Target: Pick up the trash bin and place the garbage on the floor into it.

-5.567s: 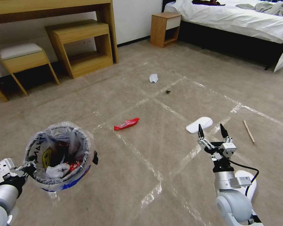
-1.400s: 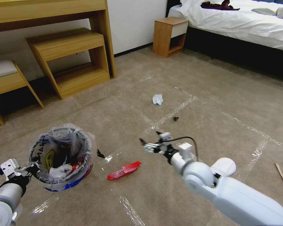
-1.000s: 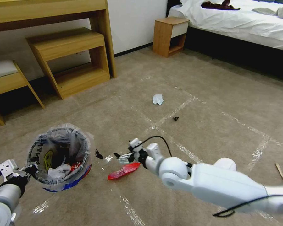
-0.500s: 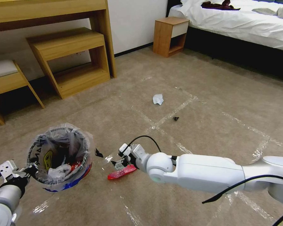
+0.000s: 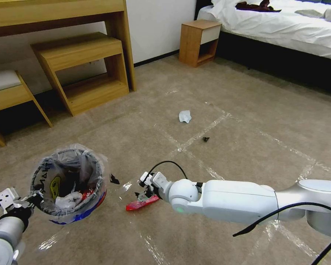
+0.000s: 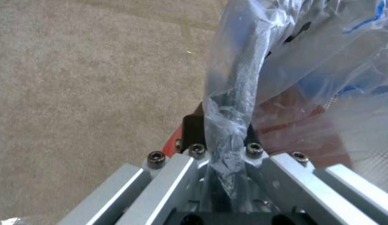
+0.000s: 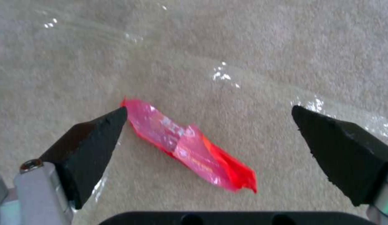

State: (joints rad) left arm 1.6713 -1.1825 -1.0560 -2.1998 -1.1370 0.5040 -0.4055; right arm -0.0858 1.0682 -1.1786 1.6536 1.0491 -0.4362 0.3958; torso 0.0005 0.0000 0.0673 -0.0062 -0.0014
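Observation:
The trash bin [image 5: 68, 180], red and blue with a crinkly clear liner, hangs just above the carpet at the lower left. My left gripper [image 5: 34, 198] is shut on its rim [image 6: 240, 78], and the left wrist view shows the gripper [image 6: 225, 147] pinching rim and liner together. A white wad and red scraps lie inside. On the floor to its right is a red wrapper [image 5: 141, 203]. My right gripper [image 5: 142, 194] is low over it. In the right wrist view the gripper [image 7: 209, 108] is open, its black fingertips [image 7: 98, 140] straddling the wrapper [image 7: 190, 147]. A white tissue wad [image 5: 185, 116] lies farther off.
A small dark scrap [image 5: 205, 139] lies near the shiny tape lines [image 5: 195, 138] on the carpet. A wooden desk with a low shelf unit [image 5: 81, 70] and a stool [image 5: 7, 92] stand at the back left. A nightstand [image 5: 198, 42] and bed [image 5: 283, 29] are at the back right.
My right arm swung left across the floor and came down until its open fingers straddle the red wrapper. The bin and left gripper have barely moved. The camera shifted after the earliest frame.

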